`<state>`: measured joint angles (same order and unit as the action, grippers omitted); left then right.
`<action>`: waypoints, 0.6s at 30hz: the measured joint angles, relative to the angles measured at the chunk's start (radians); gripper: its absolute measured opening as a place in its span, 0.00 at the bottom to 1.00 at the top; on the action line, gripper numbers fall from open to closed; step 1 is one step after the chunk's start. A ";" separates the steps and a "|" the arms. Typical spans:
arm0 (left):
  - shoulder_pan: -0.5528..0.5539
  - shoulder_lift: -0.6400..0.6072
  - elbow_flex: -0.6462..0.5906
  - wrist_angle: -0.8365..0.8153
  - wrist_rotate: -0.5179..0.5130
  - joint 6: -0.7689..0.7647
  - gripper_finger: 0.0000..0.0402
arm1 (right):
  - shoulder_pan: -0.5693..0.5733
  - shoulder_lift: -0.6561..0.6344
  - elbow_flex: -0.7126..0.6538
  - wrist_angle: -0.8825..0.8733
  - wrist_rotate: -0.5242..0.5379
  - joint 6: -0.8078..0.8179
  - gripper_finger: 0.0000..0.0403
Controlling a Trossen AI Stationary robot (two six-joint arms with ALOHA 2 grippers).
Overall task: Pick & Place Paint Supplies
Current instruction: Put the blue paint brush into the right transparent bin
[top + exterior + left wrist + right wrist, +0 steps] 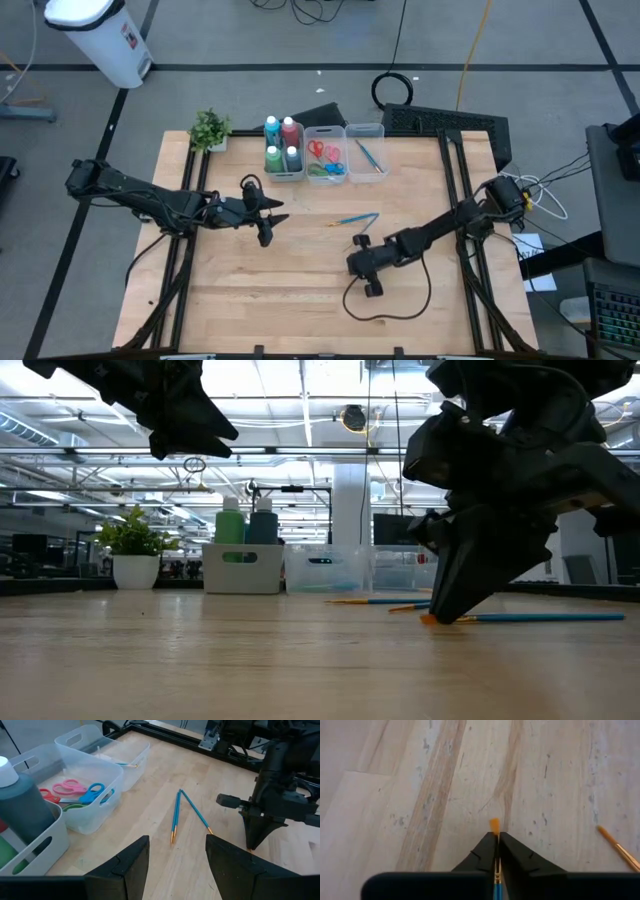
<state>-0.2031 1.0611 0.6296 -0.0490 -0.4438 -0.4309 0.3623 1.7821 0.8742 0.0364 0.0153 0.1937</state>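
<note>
Pinching shut on a thin blue-handled brush point(494, 826), tip-down at the tabletop point(250, 290): so stood the right gripper point(496, 838), its fingers drawn narrow with only the handle between them. Lay flat on the wood, that brush, not yet lifted, orange bristles poking out just past the fingertips. Ran lengthwise through the slit of the fingers, the handle trailing back under the gripper, so gripped close to the bristle end and not at mid-handle; likely to droop at the long free end once raised. Looked slim, straight and light, teal-blue along the shaft, bright orange at the tip.

Just beside, toward the back of the table, three more brushes point(176, 817) of the same kind, two side by side and a third splayed from them in a narrow V, touching nothing else. Lay between the two grippers, though nearer the right one.

Beyond them, in a row at the far edge, three bins, one opaque grey-white and two clear: paint bottles point(282, 145) in the first, scissors point(75, 792) in the middle one, and the end bin point(377, 130) with one brush already inside. Judged the goal for the held brush: up and away toward that end bin, straight back from the right gripper.

Hovered above the wood on the left, the left gripper point(175, 865), fingers wide apart and holding nothing, facing the loose three.
</note>
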 joint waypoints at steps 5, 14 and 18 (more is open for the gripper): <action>0.000 0.000 0.000 0.001 0.000 -0.001 0.50 | -0.004 0.000 -0.001 0.002 -0.015 -0.001 0.01; 0.000 0.000 0.000 0.002 0.000 0.003 0.50 | -0.002 -0.067 -0.009 -0.022 0.024 -0.023 0.00; 0.000 0.000 0.000 0.001 0.000 0.003 0.50 | -0.003 -0.136 -0.006 0.003 0.036 -0.023 0.00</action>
<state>-0.2031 1.0611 0.6296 -0.0479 -0.4438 -0.4281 0.3595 1.6458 0.8677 0.0392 0.0510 0.1709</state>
